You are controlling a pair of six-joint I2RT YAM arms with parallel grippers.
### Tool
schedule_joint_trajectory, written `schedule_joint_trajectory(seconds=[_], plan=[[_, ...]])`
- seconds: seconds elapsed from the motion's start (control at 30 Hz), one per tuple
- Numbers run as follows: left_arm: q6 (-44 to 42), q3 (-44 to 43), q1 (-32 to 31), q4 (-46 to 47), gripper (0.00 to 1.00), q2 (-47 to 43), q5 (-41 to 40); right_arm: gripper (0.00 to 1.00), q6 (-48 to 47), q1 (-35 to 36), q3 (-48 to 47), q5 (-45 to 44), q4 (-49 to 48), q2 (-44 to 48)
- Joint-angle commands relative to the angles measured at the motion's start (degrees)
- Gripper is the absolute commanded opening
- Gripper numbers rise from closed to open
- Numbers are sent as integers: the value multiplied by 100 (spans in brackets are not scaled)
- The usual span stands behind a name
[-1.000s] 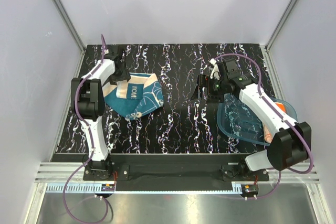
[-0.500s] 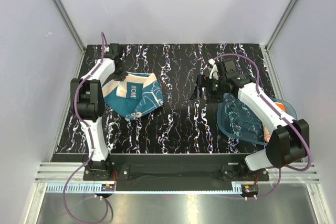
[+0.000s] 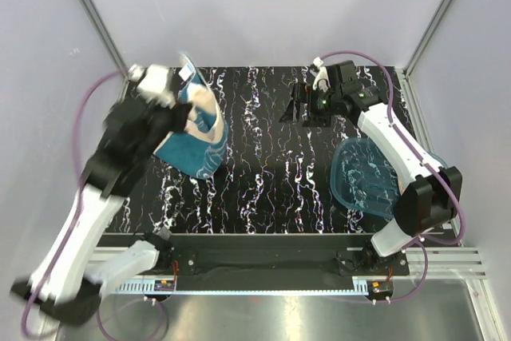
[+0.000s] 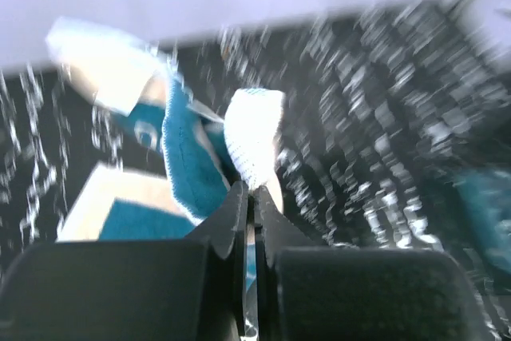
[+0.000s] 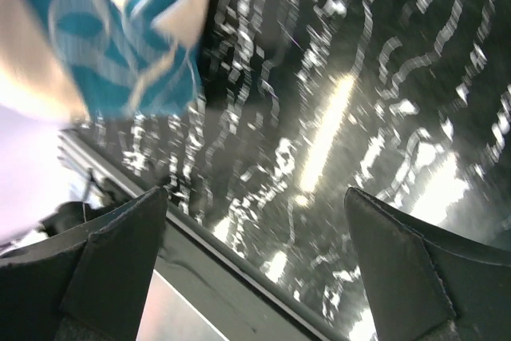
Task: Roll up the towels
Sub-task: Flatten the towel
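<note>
Pressed-together fingers [image 4: 230, 217] of the left gripper [image 4: 251, 201] pinch a fold of the teal towel [image 3: 196, 129], the black pads meeting with only cloth between them. The towel is soft and nappy, teal with white swirls on one face and cream and teal with lettering on the other. It hangs crumpled from the pinch near the table's [image 3: 263, 181] far-left corner, and its lower end seems to rest on the top. The left wrist view is blurred, so the exact edge that is held cannot be told.

The right gripper [image 3: 297, 108] hovers over the far middle of the table with its wedge-shaped fingers [image 5: 112, 253] spread wide and nothing between them. It is well apart from the towel.

The tabletop is glossy black, veined white like marble. A translucent blue plastic tray [image 3: 371, 177], rounded and shallow, sits at the right side, partly under the right arm.

Between towel and tray lies a wide bare stretch of tabletop. Pale walls and slanting metal posts close in the left, right and far edges.
</note>
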State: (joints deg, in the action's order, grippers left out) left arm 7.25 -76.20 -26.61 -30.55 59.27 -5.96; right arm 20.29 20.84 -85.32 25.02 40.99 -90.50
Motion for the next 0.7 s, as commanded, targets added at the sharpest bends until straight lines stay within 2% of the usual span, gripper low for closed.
schedule_joint_trajectory(seconds=[0.0, 0.03, 0.13, 0.2, 0.27, 0.4, 0.57, 0.67], plan=[[-329, 1342, 68, 373, 0, -1151, 910, 100, 141, 52, -502, 451, -337, -134], [-338, 1580, 68, 426, 0, -1659, 1016, 100, 176, 60, -538, 547, -390, -161], [-478, 2056, 68, 112, 1, -2076, 860, 100, 343, 61, -626, 662, -487, -187], [-496, 2197, 68, -363, 6, -2094, 929, 100, 414, 69, -548, 689, -574, -135], [-418, 2337, 68, -601, 7, -2121, 982, 100, 449, 104, -442, 715, -645, -39], [-171, 2768, 60, -435, 6, -2375, 816, 100, 554, 367, -65, 733, -794, 32], [31, 2726, 68, -241, 1, -2166, 797, 100, 572, 1114, 173, 522, -882, -82], [14, 2497, 68, -154, 2, -1867, 1236, 100, 511, 1492, 252, 627, -1198, 84]])
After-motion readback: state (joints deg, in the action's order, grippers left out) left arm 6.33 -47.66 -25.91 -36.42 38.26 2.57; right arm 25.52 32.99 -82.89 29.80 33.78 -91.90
